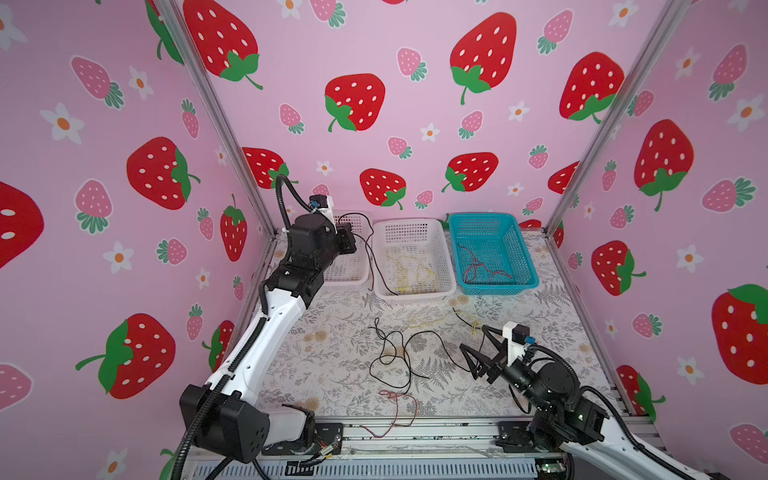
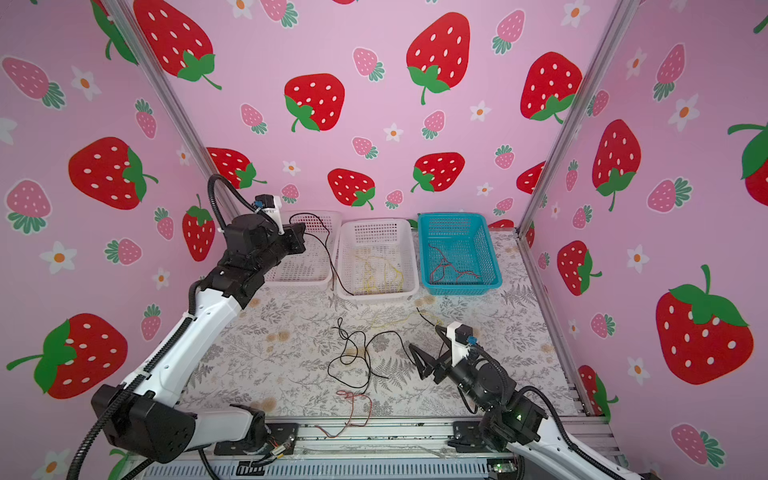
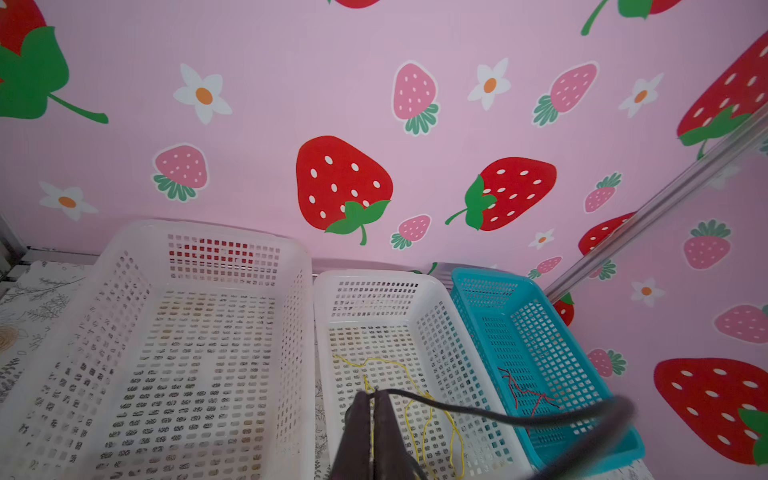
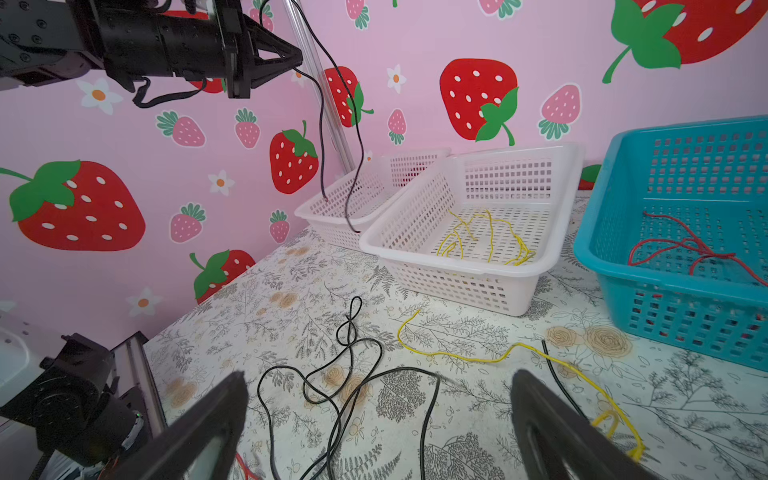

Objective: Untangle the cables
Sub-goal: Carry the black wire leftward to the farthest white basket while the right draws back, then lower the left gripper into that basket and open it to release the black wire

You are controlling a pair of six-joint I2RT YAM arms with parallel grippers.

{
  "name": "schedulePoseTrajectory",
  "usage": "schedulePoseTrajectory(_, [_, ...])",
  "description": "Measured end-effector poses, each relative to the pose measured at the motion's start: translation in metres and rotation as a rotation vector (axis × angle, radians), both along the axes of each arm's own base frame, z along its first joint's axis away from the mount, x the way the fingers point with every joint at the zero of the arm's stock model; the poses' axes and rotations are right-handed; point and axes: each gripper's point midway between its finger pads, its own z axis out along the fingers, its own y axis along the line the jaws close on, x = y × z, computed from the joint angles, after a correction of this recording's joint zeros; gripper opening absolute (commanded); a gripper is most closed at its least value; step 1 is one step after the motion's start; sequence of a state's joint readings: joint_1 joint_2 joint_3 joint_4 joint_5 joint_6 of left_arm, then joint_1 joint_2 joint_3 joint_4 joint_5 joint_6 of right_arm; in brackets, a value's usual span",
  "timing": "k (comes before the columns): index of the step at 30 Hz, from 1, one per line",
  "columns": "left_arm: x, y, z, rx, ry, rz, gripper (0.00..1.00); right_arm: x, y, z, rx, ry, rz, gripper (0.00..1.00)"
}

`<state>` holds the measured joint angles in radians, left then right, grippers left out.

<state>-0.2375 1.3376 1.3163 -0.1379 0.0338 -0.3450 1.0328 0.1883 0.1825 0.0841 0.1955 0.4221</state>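
The sorting by colour looks partly done. Yellow cables [image 1: 409,274] lie in the middle white basket [image 1: 411,224] and a red cable [image 1: 478,266] lies in the blue basket [image 1: 486,216], both at upper centre in the top views.

The step in hand appears to be delivering a black one. The left gripper [image 3: 372,395] is pressed together on a black cable [image 4: 321,158] and hangs over the left white basket [image 3: 199,226], which looks empty. The cable's loose length droops over that basket's rim, and its end reaches toward the middle basket.

The right gripper [image 1: 473,337], at lower right, is spread wide and holds nothing. It sits well above the table [image 1: 332,353], just beside a yellow cable [image 4: 457,357] that crosses a short black strand. A black tangle [image 1: 390,353] lies at centre, and another red cable [image 1: 399,399] lies near the front edge.

Next, the left arm probably needs to carry the drooping tail fully over the left basket before letting go. Otherwise the end may land in the wrong basket. The right gripper must then close on a single strand.
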Motion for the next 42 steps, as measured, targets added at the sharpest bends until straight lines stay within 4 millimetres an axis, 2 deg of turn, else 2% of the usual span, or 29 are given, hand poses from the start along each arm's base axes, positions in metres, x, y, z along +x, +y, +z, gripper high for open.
schedulePoseTrajectory(8, [0.038, 0.032, -0.025, -0.014, 0.021, 0.100, 0.00, 0.001, 0.000, -0.004, -0.010, 0.005, -0.006, 0.99])
schedulePoseTrajectory(13, [0.061, 0.053, -0.057, -0.027, 0.082, 0.156, 0.00, 0.001, 0.000, -0.006, -0.017, 0.010, -0.006, 0.99])
schedulePoseTrajectory(22, [0.085, 0.086, -0.097, -0.043, 0.161, 0.230, 0.00, 0.002, 0.002, -0.013, -0.041, 0.019, -0.006, 0.99])
schedulePoseTrajectory(28, [0.096, 0.098, -0.115, -0.042, 0.194, 0.252, 0.00, 0.003, 0.004, -0.019, -0.061, 0.028, -0.006, 0.99])
schedulePoseTrajectory(31, [0.098, 0.100, -0.119, -0.042, 0.203, 0.253, 0.00, 0.004, 0.004, -0.021, -0.069, 0.031, -0.006, 0.99])
schedulePoseTrajectory(36, [0.104, 0.102, -0.116, -0.055, 0.197, 0.257, 0.00, 0.004, 0.005, -0.023, -0.073, 0.034, -0.005, 0.99])
schedulePoseTrajectory(39, [0.105, 0.102, -0.106, -0.091, 0.183, 0.250, 0.00, 0.004, 0.005, -0.023, -0.074, 0.035, -0.004, 0.99])
schedulePoseTrajectory(42, [0.104, 0.100, -0.085, -0.137, 0.151, 0.240, 0.00, 0.004, 0.005, -0.024, -0.078, 0.037, -0.004, 0.99])
